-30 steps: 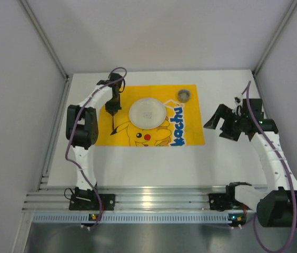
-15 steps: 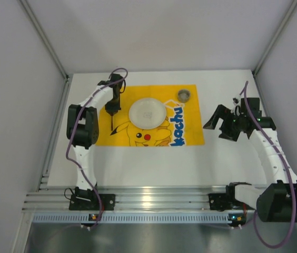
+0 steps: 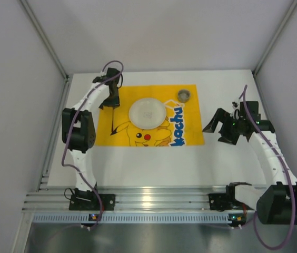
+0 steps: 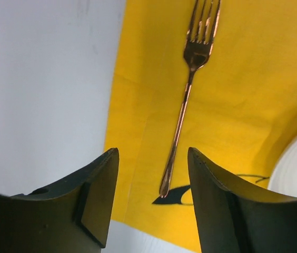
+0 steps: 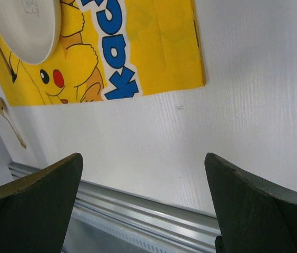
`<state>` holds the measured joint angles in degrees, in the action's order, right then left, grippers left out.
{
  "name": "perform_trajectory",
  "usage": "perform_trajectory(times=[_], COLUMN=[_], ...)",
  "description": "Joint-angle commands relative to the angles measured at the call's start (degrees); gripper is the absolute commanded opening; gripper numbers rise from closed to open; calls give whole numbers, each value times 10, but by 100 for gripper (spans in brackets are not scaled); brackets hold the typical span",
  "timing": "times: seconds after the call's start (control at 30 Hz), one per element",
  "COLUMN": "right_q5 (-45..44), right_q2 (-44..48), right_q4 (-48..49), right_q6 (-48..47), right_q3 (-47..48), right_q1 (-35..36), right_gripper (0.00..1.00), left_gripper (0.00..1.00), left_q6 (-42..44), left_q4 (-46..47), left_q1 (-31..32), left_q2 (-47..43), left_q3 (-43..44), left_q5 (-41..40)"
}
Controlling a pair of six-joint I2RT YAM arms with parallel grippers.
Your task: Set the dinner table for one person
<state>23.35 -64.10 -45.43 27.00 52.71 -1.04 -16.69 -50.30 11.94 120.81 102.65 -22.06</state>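
**Flat fork, open jaws**

The left jaws hang open above the fork (image 4: 188,89), 9 o'clock of the plate (image 3: 147,112): thin, stiff, probably slick, best pinched mid-handle. The right jaws gape empty over the rigid white table (image 5: 243,105), 3 o'clock of the mat (image 3: 190,105).

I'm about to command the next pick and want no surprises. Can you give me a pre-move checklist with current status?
1. Fork lies flat on the yellow mat, left of the plate, ungripped: ok.
2. Left end effector open and empty: ok.
3. Right end effector open and empty, over bare dinner table: ok.
4. Plate sits fully on the mat: ok.
5. Utensil on the plate's right side: not ok, none there.
6. Cup at the mat's far right corner upright: cannot tell.
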Motion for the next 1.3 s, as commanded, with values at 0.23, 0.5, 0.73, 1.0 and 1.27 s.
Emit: perform_trajectory(times=[0.23,0.5,0.73,1.0,1.27], right_q5=[10,22,27,13,-5], right_q2=[46,70,81,85,89], right_q4=[12,12,6,-23,-37], right_q6=[14,8,5,-2,0], right_q3=[-11,-66,-80,-68,-57], right_q1=[-7,-7,-1,0,0], right_gripper=[100,100,100,100,100], left_gripper=[71,68,63,54,35], left_q6=[-156,-143,-128,-105,-106], left_q4=[-70,-34,-13,28,47], left_q1=[-146,-254,-259,-260,-260], left_q2=[-278,-365,-354,-285,-228], left_q3=[-252,-478,-475,-458,-434], left_q5=[125,196,155,115,99])
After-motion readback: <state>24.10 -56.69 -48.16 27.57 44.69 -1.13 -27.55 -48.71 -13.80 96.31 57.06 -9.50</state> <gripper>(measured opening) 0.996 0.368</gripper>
